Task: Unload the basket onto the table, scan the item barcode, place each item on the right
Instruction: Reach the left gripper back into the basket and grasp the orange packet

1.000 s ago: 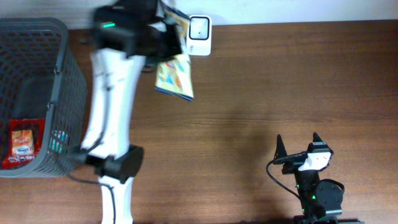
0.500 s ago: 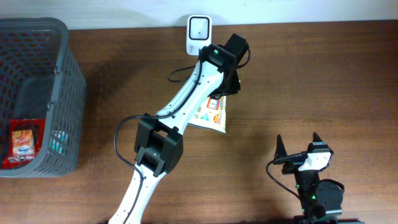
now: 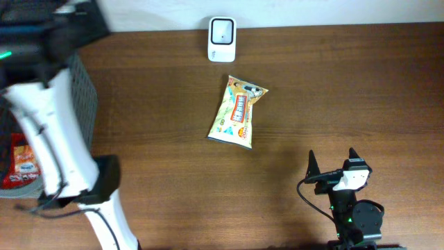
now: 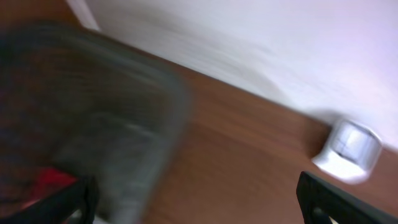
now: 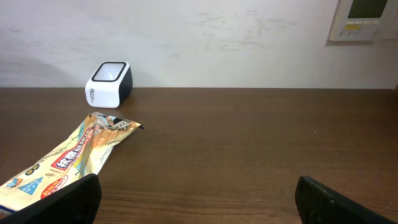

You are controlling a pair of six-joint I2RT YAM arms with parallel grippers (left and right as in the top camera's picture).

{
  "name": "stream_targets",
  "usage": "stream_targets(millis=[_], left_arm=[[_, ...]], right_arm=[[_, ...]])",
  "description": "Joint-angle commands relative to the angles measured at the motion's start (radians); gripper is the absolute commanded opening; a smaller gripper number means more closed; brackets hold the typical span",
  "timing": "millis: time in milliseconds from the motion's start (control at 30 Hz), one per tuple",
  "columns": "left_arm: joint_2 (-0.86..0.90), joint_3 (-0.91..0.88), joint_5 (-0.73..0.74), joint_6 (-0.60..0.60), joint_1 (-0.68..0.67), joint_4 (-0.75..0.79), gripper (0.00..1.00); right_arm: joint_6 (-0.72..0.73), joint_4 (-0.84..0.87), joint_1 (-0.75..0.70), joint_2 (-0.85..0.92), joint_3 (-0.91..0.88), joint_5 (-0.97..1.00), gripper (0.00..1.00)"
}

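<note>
One snack packet (image 3: 238, 112) lies flat on the brown desk (image 3: 347, 83), about midway across and just near of the white scanner (image 3: 222, 30) that stands at the far edge against the wall. Its long axis runs from far right to near left, with the crimped far end pointing roughly at the scanner. The printed face is up: yellow with cartoon figures and a red band of white characters too small to read. No barcode shows on this side. The right gripper (image 3: 331, 158) is parked at the near right with its fingers spread and nothing between them, and the packet lies to its far left. The left gripper (image 4: 196, 193) is also wide open and empty, its view blurred, above the grey basket (image 3: 84, 104) at the far left, well apart from the packet. By position the right arm looks the nearer of the two. A red packet (image 3: 21, 163) sits in the basket. A beige wall panel (image 5: 367, 18) carries lettering that cannot be read.
</note>
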Motion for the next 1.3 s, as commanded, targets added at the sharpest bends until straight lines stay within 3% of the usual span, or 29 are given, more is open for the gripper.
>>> stream_targets(millis=[0, 167, 300, 367, 467, 600, 667, 733, 800, 1067, 1100, 1167, 1200, 1267], left_arm=[[-0.057, 0.013, -0.006, 0.070, 0.240, -0.005, 0.99], [-0.065, -0.114, -0.005, 0.144, 0.401, -0.005, 0.99], [-0.065, -0.386, -0.144, 0.089, 0.459, -0.005, 1.00], [-0.064, -0.642, -0.161, 0.084, 0.494, 0.055, 1.00], [-0.064, -0.821, -0.161, 0.084, 0.518, 0.145, 0.99], [-0.064, -1.110, -0.162, 0.084, 0.576, 0.308, 0.84], [-0.064, -1.185, -0.162, 0.084, 0.599, 0.346, 0.74], [-0.064, -1.250, -0.167, 0.084, 0.619, 0.374, 0.73], [-0.064, -1.305, -0.168, 0.084, 0.639, 0.410, 0.66], [-0.064, -1.431, -0.157, 0.122, 0.646, 0.517, 0.60], [-0.064, -1.440, -0.158, 0.122, 0.647, 0.536, 0.54], [-0.065, -1.438, -0.160, 0.121, 0.647, 0.541, 0.07], [-0.065, -1.435, -0.153, 0.121, 0.646, 0.541, 0.01], [-0.065, -1.410, -0.104, 0.121, 0.646, 0.520, 0.00]], right_arm=[[-0.004, -0.003, -0.006, -0.007, -0.009, -0.001, 0.99], [-0.004, -0.003, -0.006, -0.007, -0.009, -0.002, 0.99], [-0.004, -0.003, -0.006, -0.007, -0.009, -0.001, 0.99], [-0.004, -0.003, -0.006, -0.007, -0.009, -0.002, 0.98], [-0.004, -0.003, -0.006, -0.007, -0.009, -0.001, 0.98], [-0.004, -0.003, -0.006, -0.007, -0.009, -0.001, 0.98], [-0.004, -0.003, -0.006, -0.007, -0.009, -0.002, 0.99], [-0.004, -0.003, -0.006, -0.007, -0.009, -0.002, 0.99], [-0.004, -0.003, -0.006, -0.007, -0.009, -0.002, 0.99], [-0.004, -0.003, -0.006, -0.007, -0.009, -0.002, 0.98], [-0.004, -0.003, -0.006, -0.007, -0.009, -0.001, 0.99], [-0.004, -0.003, -0.006, -0.007, -0.009, -0.001, 0.98], [-0.004, -0.003, -0.006, -0.007, -0.009, -0.001, 0.98], [-0.004, -0.003, -0.006, -0.007, -0.009, -0.001, 0.99]])
